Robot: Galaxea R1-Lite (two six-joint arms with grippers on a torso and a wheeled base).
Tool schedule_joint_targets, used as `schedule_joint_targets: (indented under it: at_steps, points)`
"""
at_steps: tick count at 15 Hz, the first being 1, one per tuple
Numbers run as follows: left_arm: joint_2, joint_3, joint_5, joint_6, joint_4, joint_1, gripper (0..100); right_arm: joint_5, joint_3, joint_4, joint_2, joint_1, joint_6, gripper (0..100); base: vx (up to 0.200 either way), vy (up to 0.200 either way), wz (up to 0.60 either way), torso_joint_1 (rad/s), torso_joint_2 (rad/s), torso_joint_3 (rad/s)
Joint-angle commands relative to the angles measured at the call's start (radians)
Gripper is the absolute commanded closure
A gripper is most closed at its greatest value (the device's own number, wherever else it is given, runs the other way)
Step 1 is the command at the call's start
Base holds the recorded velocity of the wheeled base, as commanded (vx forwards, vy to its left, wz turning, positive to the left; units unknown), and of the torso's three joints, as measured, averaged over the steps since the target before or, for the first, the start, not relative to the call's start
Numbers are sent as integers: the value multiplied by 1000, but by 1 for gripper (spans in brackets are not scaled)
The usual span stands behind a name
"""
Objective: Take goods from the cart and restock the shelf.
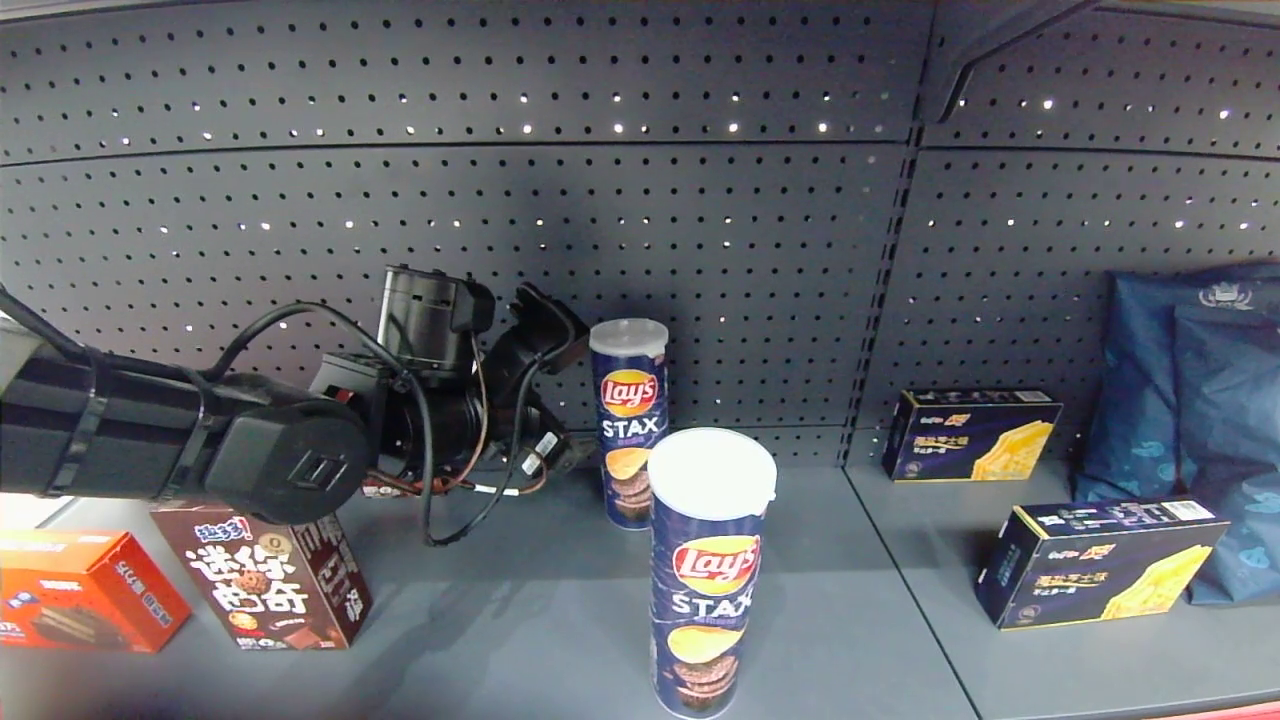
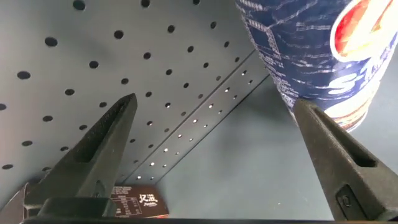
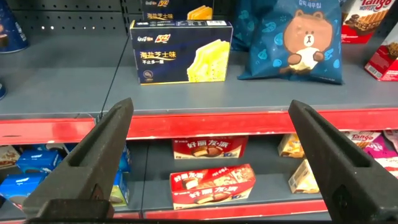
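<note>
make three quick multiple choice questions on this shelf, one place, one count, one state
1. Where does the rear chip can stand?
A. on the floor
B. behind the front chip can, near the back panel
C. inside a cart
2. How many chip cans stand on the shelf in the head view?
A. one
B. two
C. four
3. How is the left hand?
A. open, empty
B. shut on a can
C. shut on a box
Key: 1 B, it stands farther back on the shelf; 2 B, two white-lidded cans show; 3 A, its fingers stand apart, nothing between.
</note>
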Motion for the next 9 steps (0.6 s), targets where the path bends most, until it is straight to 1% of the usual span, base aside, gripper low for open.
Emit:
schedule_joint_targets:
  at_steps: [1,5,6,7,9]
  points:
    - [-1,7,0,0,0,1,0,0,0,0,3,0,0,0,0,0,0,0,0,0]
    - [-26,38,-2,0,1,11,0,0,3,2,3,0,0,0,0,0,0,0,0,0]
    - [-26,38,-2,0,0,12,0,0,3,0,3,0,0,0,0,0,0,0,0,0]
    - [-26,35,-2,1,0,27,0,0,9,0,3,0,0,0,0,0,0,0,0,0]
    - [-7,27,-2,1,-2,27,0,-2,8,-1,3,0,0,0,0,0,0,0,0,0]
